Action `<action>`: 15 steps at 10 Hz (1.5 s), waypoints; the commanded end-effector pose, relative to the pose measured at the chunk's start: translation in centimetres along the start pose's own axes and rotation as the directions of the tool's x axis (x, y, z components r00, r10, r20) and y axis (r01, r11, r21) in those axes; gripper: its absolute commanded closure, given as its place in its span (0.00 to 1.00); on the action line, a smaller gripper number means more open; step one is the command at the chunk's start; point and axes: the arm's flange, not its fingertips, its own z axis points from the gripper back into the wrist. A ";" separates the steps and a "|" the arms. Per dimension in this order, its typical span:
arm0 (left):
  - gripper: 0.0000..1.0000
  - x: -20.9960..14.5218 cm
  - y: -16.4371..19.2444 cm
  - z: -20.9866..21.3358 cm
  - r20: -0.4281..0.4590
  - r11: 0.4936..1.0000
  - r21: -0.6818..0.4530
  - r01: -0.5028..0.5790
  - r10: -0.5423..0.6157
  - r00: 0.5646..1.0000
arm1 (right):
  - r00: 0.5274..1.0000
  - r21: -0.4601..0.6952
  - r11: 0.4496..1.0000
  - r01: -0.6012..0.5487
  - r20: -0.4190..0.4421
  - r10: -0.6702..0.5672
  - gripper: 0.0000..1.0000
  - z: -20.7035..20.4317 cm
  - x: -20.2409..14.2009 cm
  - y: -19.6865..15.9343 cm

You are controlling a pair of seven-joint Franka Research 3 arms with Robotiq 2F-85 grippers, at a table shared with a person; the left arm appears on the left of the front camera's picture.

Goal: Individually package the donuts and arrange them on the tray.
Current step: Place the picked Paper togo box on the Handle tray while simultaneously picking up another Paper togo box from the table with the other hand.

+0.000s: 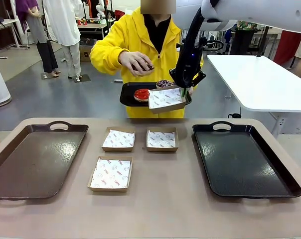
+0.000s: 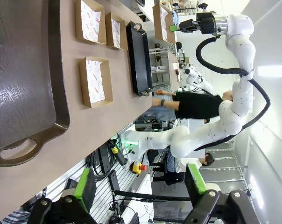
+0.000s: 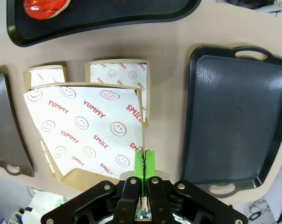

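Atop person's tray (image 1: pixel 127 96), red-iced donut (image 1: pixel 141 94), glossy, round

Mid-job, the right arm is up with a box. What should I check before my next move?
1. Grip: right gripper shut on the held box at its edge: ok.
2. Paper lining in the held box in place: ok.
3. Donut in the held box: not ok; the red-iced donut lies on the person's tray.
4. The person's hand apart from the held box: ok.
5. Spare arm: left gripper open, holding nothing: ok.

Four paper-lined boxes (image 1: pixel 110 174), three trays (image 1: pixel 36 159), two donuts (image 1: pixel 141 94) on the person's tray (image 1: pixel 128 97)
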 end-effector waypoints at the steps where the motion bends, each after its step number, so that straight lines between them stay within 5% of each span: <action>1: 0.00 -0.2 0.0 0.1 0.009 1.000 -0.012 0.003 -0.003 1.000 | 1.000 0.003 1.000 0.015 -0.006 -0.015 1.00 -0.3 -0.7 -0.3; 12: 0.00 -0.2 0.0 0.1 0.009 1.000 -0.012 0.003 -0.003 1.000 | 1.000 -0.001 1.000 0.000 -0.002 0.000 0.99 -0.1 0.0 0.0; 15: 0.00 1.2 -4.5 -2.2 -0.068 0.990 0.140 0.012 -0.003 0.998 | 0.999 -0.043 0.998 -0.034 -0.041 0.033 0.99 1.4 -3.4 -6.0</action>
